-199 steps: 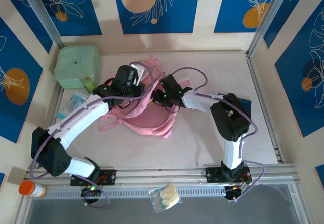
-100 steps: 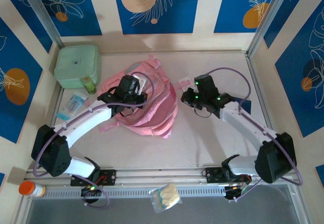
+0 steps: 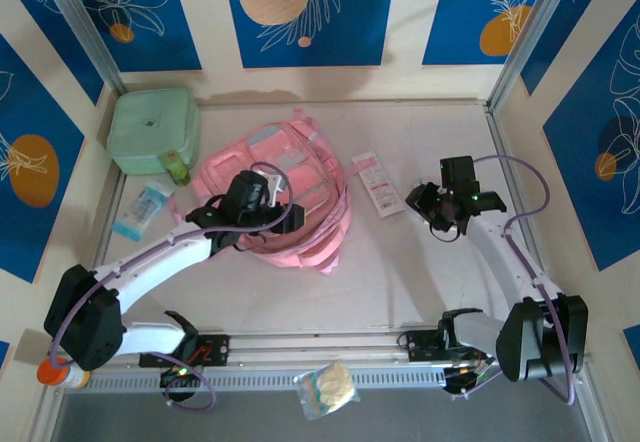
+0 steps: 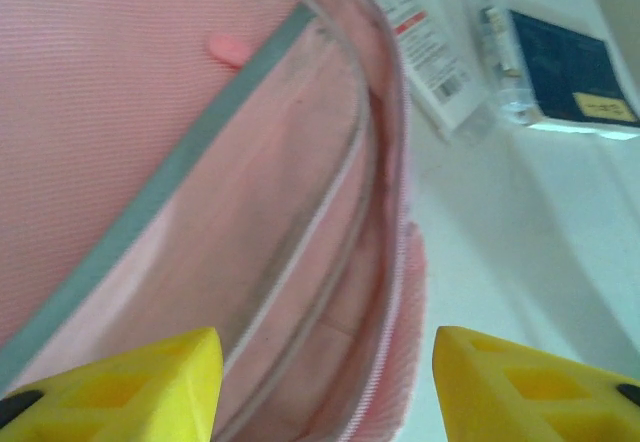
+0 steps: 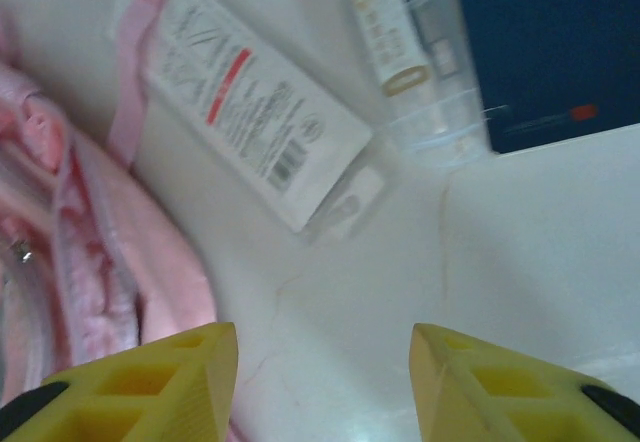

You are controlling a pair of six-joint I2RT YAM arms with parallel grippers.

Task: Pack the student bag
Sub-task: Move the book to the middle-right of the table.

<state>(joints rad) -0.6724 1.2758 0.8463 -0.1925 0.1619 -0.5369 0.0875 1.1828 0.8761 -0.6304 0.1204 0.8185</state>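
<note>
The pink student bag (image 3: 290,177) lies flat at the middle of the table. My left gripper (image 3: 288,218) hovers over its near edge. In the left wrist view the bag (image 4: 150,112) has its zip mouth gaping, and the gripper (image 4: 325,382) stands open above that mouth with nothing between the yellow fingers (image 4: 150,382). My right gripper (image 3: 427,204) is off to the bag's right, apart from it. In the right wrist view this gripper (image 5: 325,362) is open over bare table, with the bag's edge (image 5: 70,252) at the left.
A white packet (image 3: 378,184) lies right of the bag, with a tube (image 5: 400,42) and a dark blue flat item (image 5: 540,42) beyond it. A mint-green case (image 3: 152,130), a small green bottle (image 3: 178,169) and a blue packet (image 3: 140,210) sit at the left. An orange-capped bottle (image 3: 55,372) and a clear pouch (image 3: 325,387) rest on the near rail.
Both grippers have opened and let go of the bag, which has dropped flat. The right arm has swung right, away from the bag. The left gripper has slid toward the bag's near edge.
</note>
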